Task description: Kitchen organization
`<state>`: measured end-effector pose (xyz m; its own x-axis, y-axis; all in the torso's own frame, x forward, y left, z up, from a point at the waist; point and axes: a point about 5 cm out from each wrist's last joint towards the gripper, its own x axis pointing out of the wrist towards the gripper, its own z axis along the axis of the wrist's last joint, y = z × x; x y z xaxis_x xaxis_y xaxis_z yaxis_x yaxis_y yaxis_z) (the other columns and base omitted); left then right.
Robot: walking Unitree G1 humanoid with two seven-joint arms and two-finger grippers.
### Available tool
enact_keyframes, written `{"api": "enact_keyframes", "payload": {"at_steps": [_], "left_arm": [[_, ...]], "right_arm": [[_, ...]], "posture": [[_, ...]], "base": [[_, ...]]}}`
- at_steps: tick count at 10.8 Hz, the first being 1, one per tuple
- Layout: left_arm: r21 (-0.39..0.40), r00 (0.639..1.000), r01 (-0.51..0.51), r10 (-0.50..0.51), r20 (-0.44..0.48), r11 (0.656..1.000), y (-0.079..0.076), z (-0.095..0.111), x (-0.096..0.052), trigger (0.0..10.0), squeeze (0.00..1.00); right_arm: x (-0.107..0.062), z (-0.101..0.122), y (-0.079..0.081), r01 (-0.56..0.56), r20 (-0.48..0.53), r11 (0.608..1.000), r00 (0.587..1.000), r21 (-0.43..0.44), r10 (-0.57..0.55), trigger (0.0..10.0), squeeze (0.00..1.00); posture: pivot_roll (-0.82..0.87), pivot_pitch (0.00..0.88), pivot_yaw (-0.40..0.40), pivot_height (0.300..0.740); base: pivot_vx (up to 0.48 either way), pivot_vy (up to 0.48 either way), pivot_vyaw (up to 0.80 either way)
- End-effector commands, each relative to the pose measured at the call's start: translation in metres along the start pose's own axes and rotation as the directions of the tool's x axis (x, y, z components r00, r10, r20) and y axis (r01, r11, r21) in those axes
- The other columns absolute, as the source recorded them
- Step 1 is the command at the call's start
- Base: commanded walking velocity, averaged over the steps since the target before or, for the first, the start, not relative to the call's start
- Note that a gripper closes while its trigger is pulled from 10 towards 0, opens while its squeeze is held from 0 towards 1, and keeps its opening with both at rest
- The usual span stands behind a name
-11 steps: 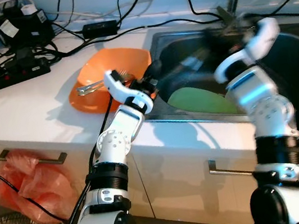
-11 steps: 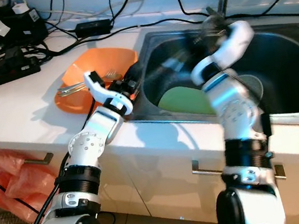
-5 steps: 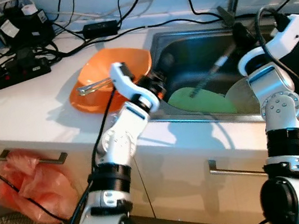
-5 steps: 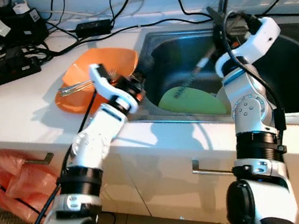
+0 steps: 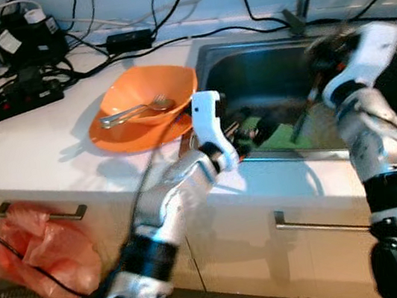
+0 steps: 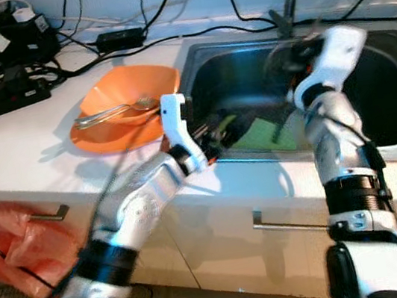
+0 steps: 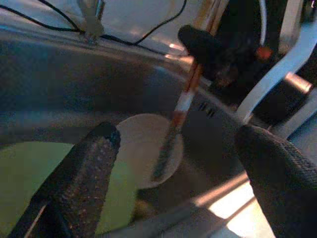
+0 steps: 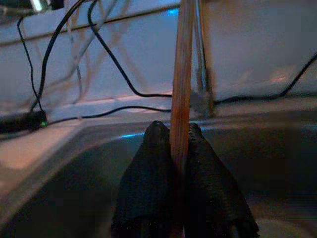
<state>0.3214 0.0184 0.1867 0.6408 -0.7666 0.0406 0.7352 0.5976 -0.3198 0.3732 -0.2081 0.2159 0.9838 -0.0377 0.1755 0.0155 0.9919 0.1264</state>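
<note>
Left gripper (image 7: 173,163) moved over sink (image 5: 262,71); right gripper (image 8: 174,144) still clamps chopsticks (image 8: 181,74).

Bright, cool light washes the white counter (image 5: 46,143), where the orange bowl (image 5: 149,96) casts a soft shadow on its near side. The left arm (image 5: 170,206) is smeared by motion blur. Both wrist views are dim and soft, the sink (image 7: 59,74) murky.

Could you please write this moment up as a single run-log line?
right gripper: jaws shut on chopsticks, over sink | left gripper: jaws open, at sink front edge | green plate: in sink
</note>
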Motion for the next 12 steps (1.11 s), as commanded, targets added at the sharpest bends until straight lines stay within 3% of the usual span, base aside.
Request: {"api": "enact_keyframes", "payload": {"at_steps": [1, 2, 3, 4, 5, 6, 7, 12], "left_arm": [[0.060, 0.999, 0.002, 0.001, -0.046, 0.998, 0.000, -0.004, -0.005, 10.0, 1.00], [0.161, 0.996, -0.027, 0.041, -0.082, 0.987, 0.008, -0.006, -0.016, 10.0, 1.00], [0.201, 0.993, -0.048, 0.068, -0.094, 0.978, 0.012, -0.007, -0.020, 10.0, 1.00], [0.269, 0.989, -0.073, 0.104, -0.103, 0.960, 0.017, -0.007, -0.025, 10.0, 1.00], [0.333, 0.986, -0.097, 0.136, -0.096, 0.938, 0.021, -0.004, -0.029, 10.0, 1.00], [0.358, 0.985, -0.115, 0.154, -0.083, 0.926, 0.024, -0.001, -0.031, 10.0, 1.00], [0.359, 0.983, -0.127, 0.165, -0.077, 0.925, 0.026, 0.000, -0.033, 10.0, 1.00], [0.431, 0.982, -0.141, 0.182, -0.055, 0.891, 0.026, 0.006, -0.034, 10.0, 1.00]], "right_arm": [[-0.001, -0.005, 0.002, -0.036, -0.010, 0.997, 0.999, -0.071, 0.035, 0.1, 0.00], [-0.002, -0.014, 0.002, -0.057, -0.047, 0.992, 0.998, -0.115, 0.052, 0.3, 0.00], [-0.002, -0.017, 0.002, -0.065, -0.062, 0.989, 0.996, -0.129, 0.058, 0.5, 0.00], [-0.003, -0.021, 0.004, -0.087, -0.088, 0.986, 0.993, -0.145, 0.075, 5.8, 0.00], [-0.002, -0.026, 0.007, -0.120, -0.111, 0.980, 0.989, -0.161, 0.103, 10.0, 0.00], [-0.002, -0.027, 0.007, -0.126, -0.116, 0.978, 0.987, -0.169, 0.107, 10.0, 0.78], [-0.001, -0.028, 0.007, -0.129, -0.119, 0.977, 0.987, -0.170, 0.110, 10.0, 1.00], [0.002, -0.027, 0.010, -0.149, -0.115, 0.972, 0.985, -0.181, 0.129, 10.0, 1.00]], "posture": [[0.00, 0.046, 0.071, 0.740], [0.00, 0.047, 0.070, 0.740], [0.01, 0.046, 0.069, 0.740], [0.01, 0.044, 0.067, 0.740], [0.01, 0.041, 0.065, 0.740], [0.01, 0.039, 0.064, 0.740], [0.01, 0.036, 0.060, 0.740], [0.01, 0.026, 0.053, 0.740]], "base": [[0.000, 0.000, 0.00], [0.000, 0.000, 0.00], [0.000, 0.000, 0.00], [0.000, 0.000, 0.00], [0.000, 0.000, 0.00], [0.000, 0.000, 0.00], [0.000, 0.000, 0.00], [0.000, 0.000, 0.00]]}}
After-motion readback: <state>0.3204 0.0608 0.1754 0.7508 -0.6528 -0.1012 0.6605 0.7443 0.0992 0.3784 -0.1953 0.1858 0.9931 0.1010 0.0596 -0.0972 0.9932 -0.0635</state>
